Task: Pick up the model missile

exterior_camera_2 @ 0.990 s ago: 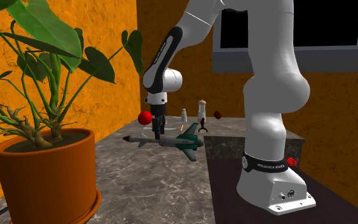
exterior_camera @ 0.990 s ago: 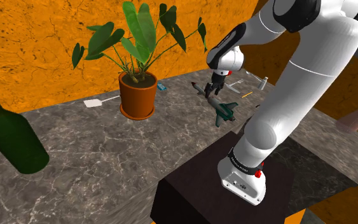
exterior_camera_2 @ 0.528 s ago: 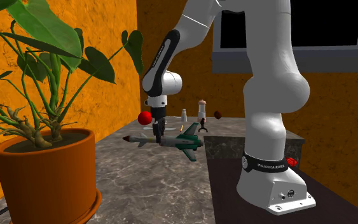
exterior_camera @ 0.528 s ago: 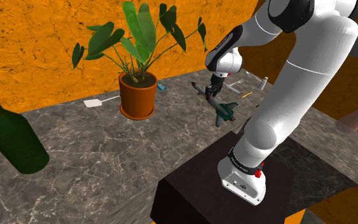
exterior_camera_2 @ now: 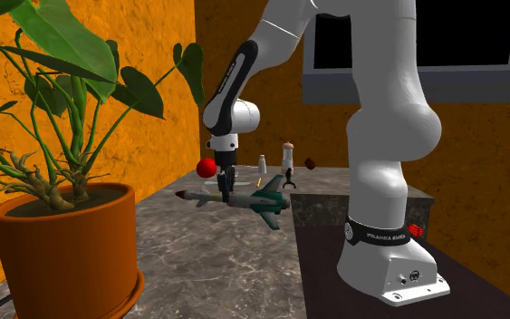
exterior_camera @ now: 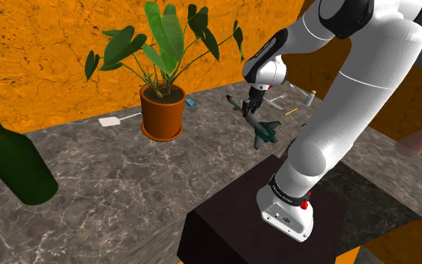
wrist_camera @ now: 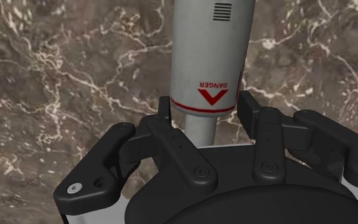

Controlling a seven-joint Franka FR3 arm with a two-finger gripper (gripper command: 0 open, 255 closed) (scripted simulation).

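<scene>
Dark marbled bench [exterior_camera: 127, 180] with a white arm [exterior_camera: 366, 82] clasping a model missile [exterior_camera: 258, 124]

Brown-grey stone veined in white covers the long bench, which runs in front of orange walls. The white arm rises from a dark box stand [exterior_camera: 231, 225] at the shoulder view's lower right and bends down toward the far part of the bench. A large leafy plant in a terracotta pot [exterior_camera: 163, 112] stands well apart from the arm, toward that view's left. A dark green bottle [exterior_camera: 14, 161] sits farther left again, so neither crowds the work.

The model missile lies lengthwise just below the hand, grey-bodied with dark green tail fins. Whether it rests on the stone or is just clear of it cannot be told.

The black gripper [exterior_camera_2: 226, 188] points straight down, likely so that a lift can go straight up. Its fingers [wrist_camera: 250, 108] press against opposite sides of the slim grey body, pinching it across its narrow width. They sit at a red band marked DANGER, ahead of the fins, where the body is smooth and round. That hold seems to lie forward of the middle, so the finned tail may sag when raised
</scene>
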